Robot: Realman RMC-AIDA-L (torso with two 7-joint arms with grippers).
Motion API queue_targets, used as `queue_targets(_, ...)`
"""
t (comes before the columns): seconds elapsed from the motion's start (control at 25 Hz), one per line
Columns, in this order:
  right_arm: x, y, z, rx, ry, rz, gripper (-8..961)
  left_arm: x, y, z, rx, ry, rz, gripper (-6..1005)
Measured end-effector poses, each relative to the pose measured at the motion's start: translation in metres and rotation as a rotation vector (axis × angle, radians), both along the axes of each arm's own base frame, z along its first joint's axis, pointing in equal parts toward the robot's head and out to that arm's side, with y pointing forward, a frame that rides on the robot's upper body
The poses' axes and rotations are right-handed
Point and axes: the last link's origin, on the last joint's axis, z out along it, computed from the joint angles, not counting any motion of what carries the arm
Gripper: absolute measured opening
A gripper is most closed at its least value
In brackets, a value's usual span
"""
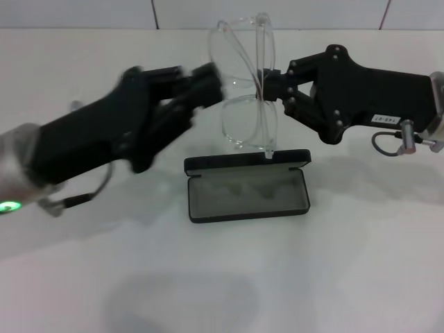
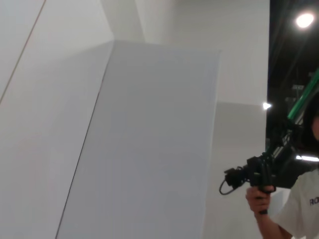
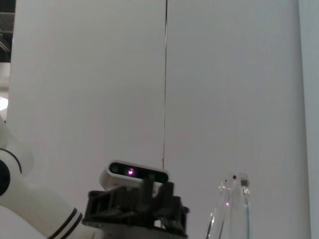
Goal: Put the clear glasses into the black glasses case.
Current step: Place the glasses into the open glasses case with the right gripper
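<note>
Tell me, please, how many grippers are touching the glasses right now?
2. The right gripper pinches the clear glasses at the bridge from the right; the left gripper meets the upper lens from the left, both above the open case.

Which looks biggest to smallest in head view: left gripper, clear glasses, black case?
1. Black left gripper with its body.
2. Flat black hinged glasses case.
3. Clear plastic glasses, close to the case; held nearer the camera, so unsure.
</note>
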Motion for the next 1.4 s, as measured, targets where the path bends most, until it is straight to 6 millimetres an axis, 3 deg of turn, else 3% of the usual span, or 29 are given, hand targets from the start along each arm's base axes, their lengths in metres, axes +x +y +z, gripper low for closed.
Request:
queue_targets(0.16,0.002,-0.001,0.005,-0.039,-0.080,0.016,48,-0.031,-0.003,0.027,0.017,0.072,0.057,115)
queue_targets(0.44,-0.001,-0.015,0.018,-0.072,-0.486,0.010,49,-0.086,-0.001,0.075,0.065,0.250,0.257,131)
queue_targets(0.76,-0.052,-0.023,0.004,-0.042,-1.011,-0.030,49,-0.111,-0.011,0.111,0.208,0.320,0.400,131)
queue_targets(1.0,-0.099,-0.021,-0.024,-0.012,-1.270,0.001,49,-0.113,-0.012,0.106,0.196,0.341,0.422,132)
queue_targets(1.2,-0.121,-0.024,-0.053,0.072,-1.383,0.055,50,-0.111,-0.013,0.094,0.193,0.334,0.416,132)
queue_targets(1.4,-0.127,-0.028,-0.071,0.138,-1.427,0.095,50,-0.111,-0.012,0.091,0.189,0.328,0.418,132)
